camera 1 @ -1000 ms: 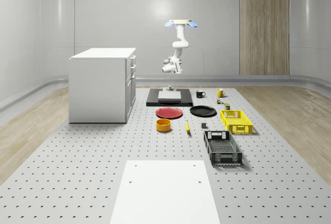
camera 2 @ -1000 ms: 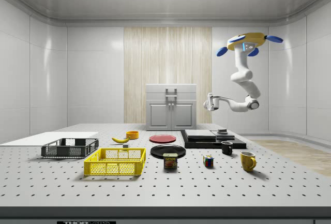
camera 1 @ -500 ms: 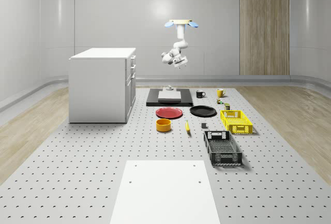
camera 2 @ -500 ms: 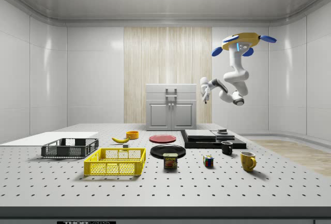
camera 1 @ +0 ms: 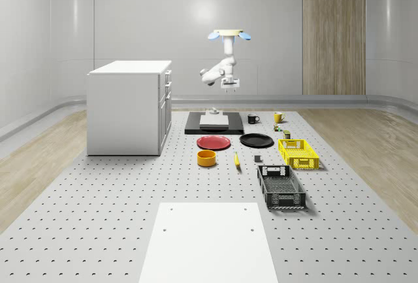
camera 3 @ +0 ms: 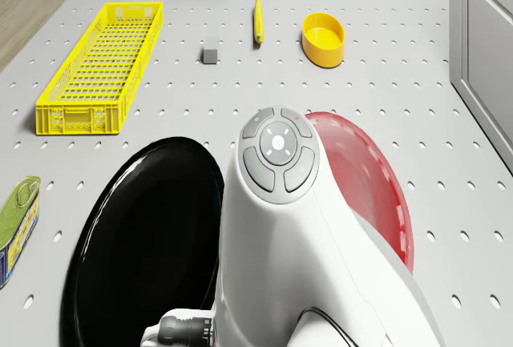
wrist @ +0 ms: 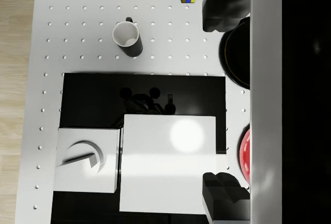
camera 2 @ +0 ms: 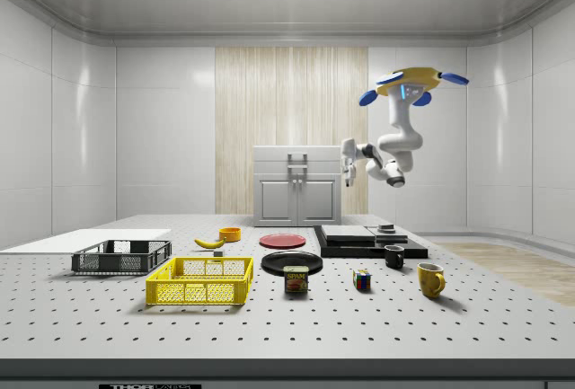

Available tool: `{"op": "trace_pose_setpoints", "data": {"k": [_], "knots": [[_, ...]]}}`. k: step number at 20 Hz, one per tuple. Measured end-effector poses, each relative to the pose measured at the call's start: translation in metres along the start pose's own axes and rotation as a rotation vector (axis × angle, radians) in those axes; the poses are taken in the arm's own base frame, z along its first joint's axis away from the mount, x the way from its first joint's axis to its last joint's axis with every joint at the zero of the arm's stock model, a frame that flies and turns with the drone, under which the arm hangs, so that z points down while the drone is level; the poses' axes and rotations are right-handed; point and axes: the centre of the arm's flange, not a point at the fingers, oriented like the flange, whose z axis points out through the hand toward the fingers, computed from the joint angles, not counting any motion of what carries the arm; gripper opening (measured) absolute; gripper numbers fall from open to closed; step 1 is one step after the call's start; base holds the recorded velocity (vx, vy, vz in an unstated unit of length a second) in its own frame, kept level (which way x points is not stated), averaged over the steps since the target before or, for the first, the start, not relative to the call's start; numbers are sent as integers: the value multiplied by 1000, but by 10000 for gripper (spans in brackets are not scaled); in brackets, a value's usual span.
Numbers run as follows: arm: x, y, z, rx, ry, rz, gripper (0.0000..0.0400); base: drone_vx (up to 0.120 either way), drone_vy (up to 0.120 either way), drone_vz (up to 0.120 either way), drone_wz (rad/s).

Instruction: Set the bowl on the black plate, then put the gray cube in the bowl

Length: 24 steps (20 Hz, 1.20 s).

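The orange-yellow bowl stands on the table in front of the red plate. The black plate lies bare beside the red plate. A small gray cube rests on the table between the banana and the yellow crate. The drone hovers high over the far end of the table, above the black platform. Its arm is folded, and the gripper points down over the platform, open and holding nothing, far from bowl and cube.
A white cabinet stands at the whole-scene view's left. Black platform with white slab, red plate, banana, yellow crate, black crate, black mug, yellow mug, Rubik's cube, can, white sheet.
The drone has drifted toward the side view's left. The arm folded up, lifting the gripper and turning it from level to pointing down. Table objects have not moved.
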Motion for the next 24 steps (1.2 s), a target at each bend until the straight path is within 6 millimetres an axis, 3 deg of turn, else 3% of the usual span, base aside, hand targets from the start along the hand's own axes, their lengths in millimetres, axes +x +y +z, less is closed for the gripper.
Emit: {"op": "trace_pose_setpoints", "data": {"k": [2, 10, 15, 24], "knots": [[-1, -1, 0, -11, 12, 0, 400, 120, 0, -120, 0], [-3, -3, 0, -31, 34, -1, 400, 120, -120, -120, 0], [-4, -4, 0, -35, 38, -1, 400, 120, 0, -40, 0], [-4, -4, 0, -37, 40, -1, 400, 120, 0, -120, 0]]}}
